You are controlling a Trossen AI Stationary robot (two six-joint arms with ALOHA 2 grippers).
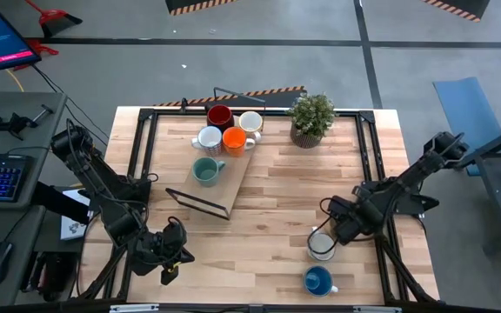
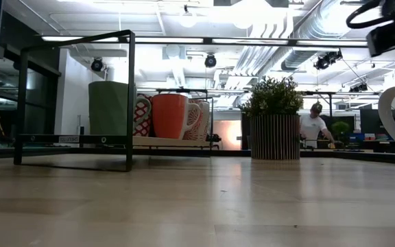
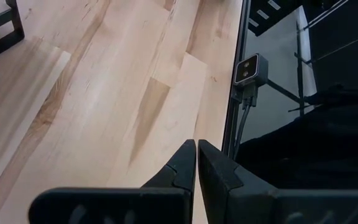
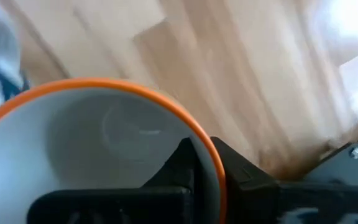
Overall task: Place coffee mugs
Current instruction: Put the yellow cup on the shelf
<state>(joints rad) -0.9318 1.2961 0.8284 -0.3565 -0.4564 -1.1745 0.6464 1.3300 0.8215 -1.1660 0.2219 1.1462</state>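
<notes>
Mugs: from above we see a white mug [image 1: 321, 246] at lower right; only the right wrist view shows its glossy orange rim [image 4: 166, 102] close to our right gripper [image 4: 202, 163] fingers. Our left gripper [image 3: 197, 163], closed and empty, hangs over pale wood table [image 3: 104, 93].

Overhead cam and table-level cam share plant [image 1: 311, 119]; wrist cams close, right's probably blurred.

table [image 1: 268, 200]: light wood planks, black frame along the edges | far side: wooden board [image 1: 224, 178] carrying mugs, black wire stand [image 1: 200, 202] at its near end, potted plant [image 1: 310, 119] | near right corner: white mug [image 1: 321, 246], blue mug [image 1: 317, 280]
</notes>
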